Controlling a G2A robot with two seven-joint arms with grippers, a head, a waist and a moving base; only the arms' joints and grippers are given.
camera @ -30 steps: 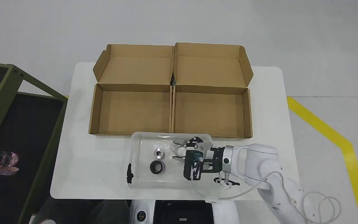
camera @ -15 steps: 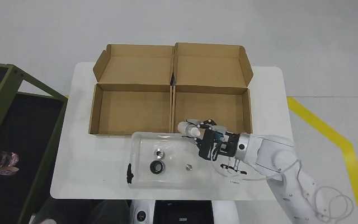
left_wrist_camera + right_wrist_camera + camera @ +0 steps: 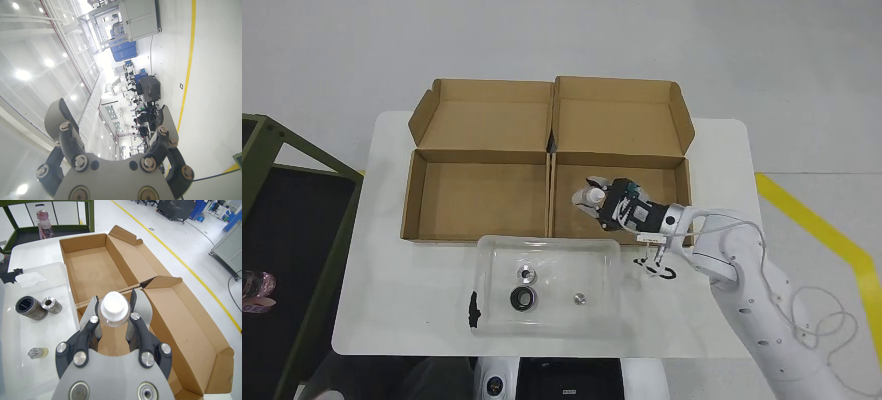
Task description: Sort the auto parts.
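A white counter (image 3: pixel 382 250) carried the sorting set-up. Farthest to the left of the right claw (image 3: pixel 594 197) lay the left cardboard box (image 3: pixel 477 200), open. Nearer, on the claw's left and toward the robot, sat a clear tray (image 3: pixel 478 262) with three metal parts: a black bearing (image 3: pixel 524 298), a small silver sleeve (image 3: pixel 527 274) and a short stud (image 3: pixel 579 297). Directly beneath the claw was the right cardboard box (image 3: pixel 652 205), also open.

The risk, as it appeared, lay in the drop. The claw hung over the left part of the box, just beside the wall shared with the left box. A release there could have sent the round bottle against that wall, or let it roll once it landed. The bottle's smooth clear body could also have slipped through the fingers.

The right claw gripped a small clear bottle (image 3: pixel 114 308) with a white cap. Its fingers (image 3: pixel 94 306) were narrowed onto the bottle's sides just below the cap, which faced back toward the wrist.

The left claw (image 3: pixel 112 106) was held away from the counter, pointing into the hall. Its jaws were spread wide and held nothing.
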